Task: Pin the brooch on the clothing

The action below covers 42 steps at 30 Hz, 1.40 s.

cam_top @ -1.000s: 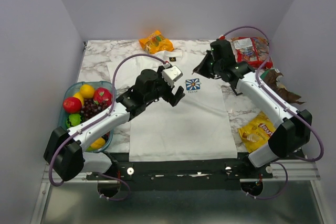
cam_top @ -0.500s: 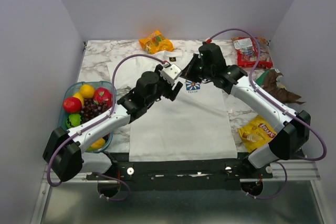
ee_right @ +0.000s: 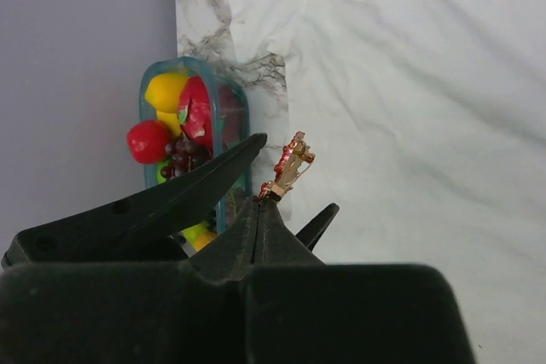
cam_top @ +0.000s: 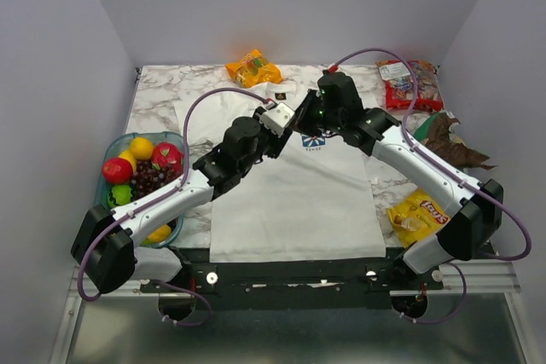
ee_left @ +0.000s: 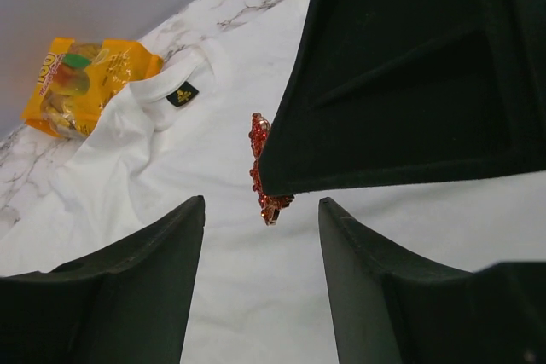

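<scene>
Firmly clamped the black right gripper (ee_right: 264,199) on the tiny orange-red flower-shaped brooch (ee_right: 290,164), aloft over the white short-sleeved T-shirt (ee_left: 171,168). Faced the black left gripper (ee_left: 261,207), jaws apart, at its free edge. Probably needed both pads squared on the brooch before any squeeze, or risked twisting it loose.

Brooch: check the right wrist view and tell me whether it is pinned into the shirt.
No, the brooch sticks out from the right gripper's shut tips, above the T-shirt.
</scene>
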Each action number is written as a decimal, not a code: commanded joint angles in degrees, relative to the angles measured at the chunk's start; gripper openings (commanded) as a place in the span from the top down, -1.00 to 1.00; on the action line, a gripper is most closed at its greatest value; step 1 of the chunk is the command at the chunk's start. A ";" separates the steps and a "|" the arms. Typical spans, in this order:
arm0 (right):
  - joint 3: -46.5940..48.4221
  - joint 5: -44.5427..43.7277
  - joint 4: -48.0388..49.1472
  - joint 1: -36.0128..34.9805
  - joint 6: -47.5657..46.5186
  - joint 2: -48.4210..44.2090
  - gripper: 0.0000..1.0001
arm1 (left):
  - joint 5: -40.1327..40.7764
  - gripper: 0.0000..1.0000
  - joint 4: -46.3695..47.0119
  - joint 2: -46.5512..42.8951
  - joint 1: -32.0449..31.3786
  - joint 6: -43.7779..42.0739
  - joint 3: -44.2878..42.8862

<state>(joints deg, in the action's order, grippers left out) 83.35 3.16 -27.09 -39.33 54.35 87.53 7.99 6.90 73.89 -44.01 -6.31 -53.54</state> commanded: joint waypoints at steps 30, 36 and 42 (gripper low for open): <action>-3.19 -1.67 3.36 6.10 -0.03 -11.13 -0.36 | -5.96 1.00 -4.51 -0.85 -0.64 5.77 -1.30; -12.93 0.44 5.02 14.98 -3.71 -20.45 -0.57 | -14.74 1.00 -11.98 -2.87 -0.46 10.35 -4.20; -21.28 6.94 9.15 17.01 -17.42 -28.46 -0.62 | -30.70 1.00 -17.52 -0.60 0.94 14.74 -9.03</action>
<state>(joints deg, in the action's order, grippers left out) 66.85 4.21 -21.26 -22.41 47.22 61.95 -7.94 -5.56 72.79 -44.03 3.95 -57.80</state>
